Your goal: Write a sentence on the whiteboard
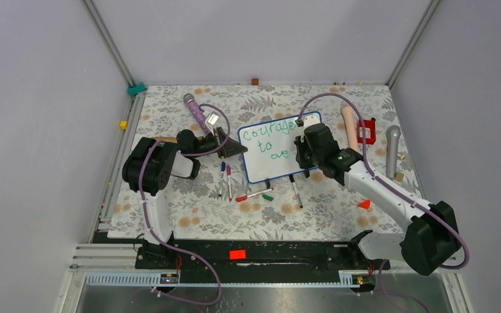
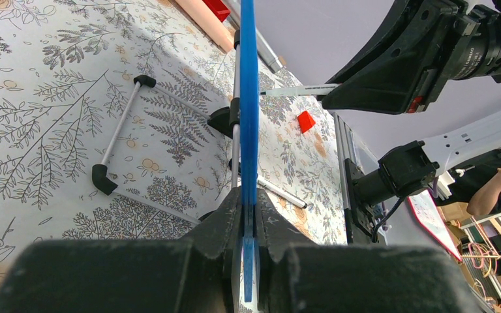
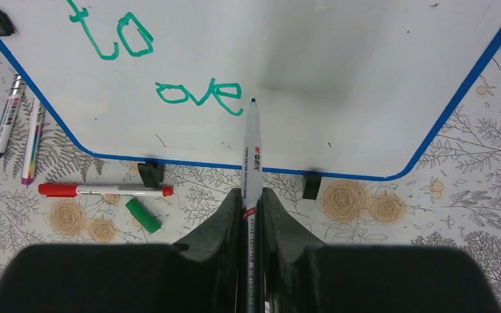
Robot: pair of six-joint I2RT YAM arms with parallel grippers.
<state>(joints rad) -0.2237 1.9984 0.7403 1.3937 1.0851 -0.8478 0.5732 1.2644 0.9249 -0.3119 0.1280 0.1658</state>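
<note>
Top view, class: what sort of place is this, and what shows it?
Probably a robot lab test cell: a left arm and right arm bolted at the table edge, plain grey walls closing it in, and a whiteboard beside loose markers.

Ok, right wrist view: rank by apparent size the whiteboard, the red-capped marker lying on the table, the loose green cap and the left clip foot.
1. whiteboard, by far the largest.
2. red-capped marker.
3. green cap and left clip foot: too alike to rank.

Red marker (image 3: pixel 104 190), green cap (image 3: pixel 143 216)
</note>
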